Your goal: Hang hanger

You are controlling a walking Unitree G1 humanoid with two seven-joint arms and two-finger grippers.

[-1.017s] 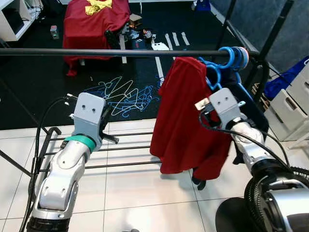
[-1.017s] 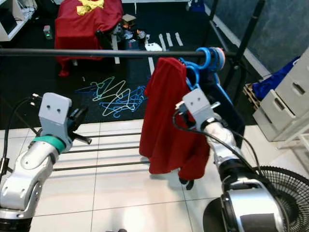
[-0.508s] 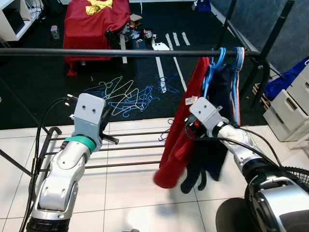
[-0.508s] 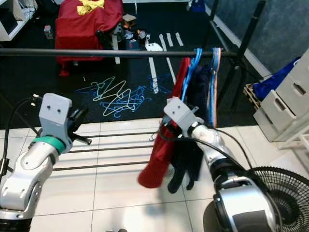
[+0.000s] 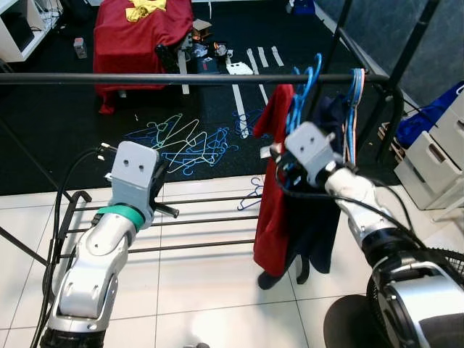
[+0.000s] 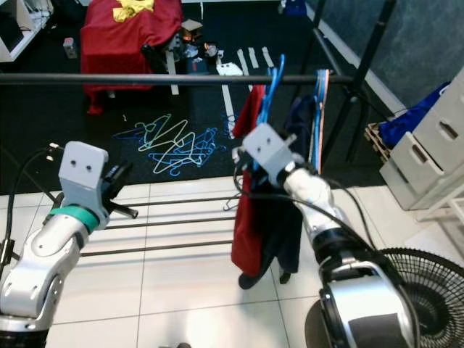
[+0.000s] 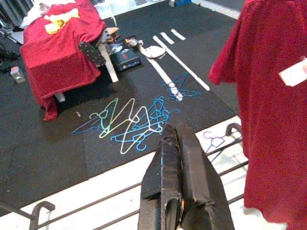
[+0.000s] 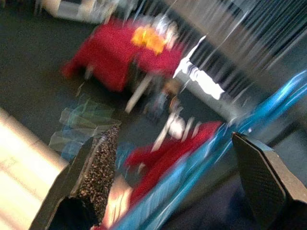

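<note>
Right wrist view, blurred: right gripper (image 8: 175, 184) fingers spread wide, a blue hanger (image 8: 201, 167) bar running between them, not pinched. Head views: right gripper (image 5: 284, 168) raised against the red garment (image 5: 274, 196) just under the black rail (image 5: 145, 77); blue hanger (image 5: 303, 81) hooked on that rail, red garment hanging from it, a dark navy garment (image 5: 322, 203) and more hangers just beside toward the rail's right end. Left gripper (image 7: 182, 182) fingers pressed together, holding nothing, held low over the rack's lower bars (image 5: 196, 222), well apart from the clothes. Beyond, on the black mat: a tangle of loose hangers (image 5: 185, 145), farther back a red cloth (image 5: 141, 29) draped over a stand.
</note>
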